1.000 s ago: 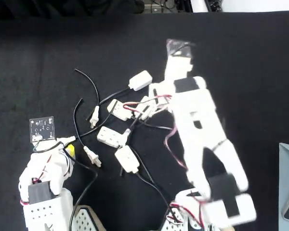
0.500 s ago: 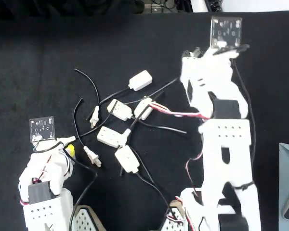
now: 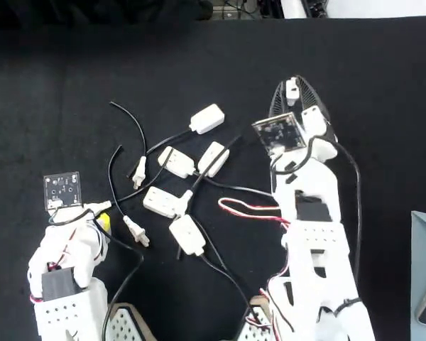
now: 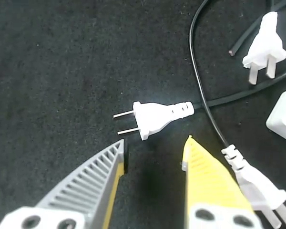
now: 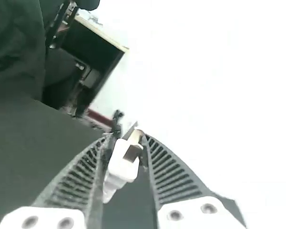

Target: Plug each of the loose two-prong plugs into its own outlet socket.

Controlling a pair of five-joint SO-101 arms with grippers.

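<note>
**Holding one plug clear, hovering over another**

Clamping a white plug (image 5: 123, 162) between the closed fingers of the right claw (image 3: 296, 89), prongs pointing out past the fingertips, held clear of the table (image 3: 57, 71) toward its far edge, right of the middle. Hovering with the left claw (image 4: 155, 141) partly open and empty near the table's near left corner, just short of a loose plug (image 4: 155, 116) lying flat on the table with its prongs pointing sideways. Leaving the white sockets (image 3: 175, 162) scattered around the table's middle, tangled among black cords (image 3: 121, 163).

Judging the plugs as light, hard and smooth, likely slipping or twisting under a poor pinch. Taking hold best across the flat sides of the body, behind the prongs and ahead of the ribbed collar, keeping both prongs free. Expecting the cords to tug stiffly and swing a lifted plug off line. Expecting the sockets, being small and light, to slide when pushed, so probably needing bracing with the other claw.
</note>
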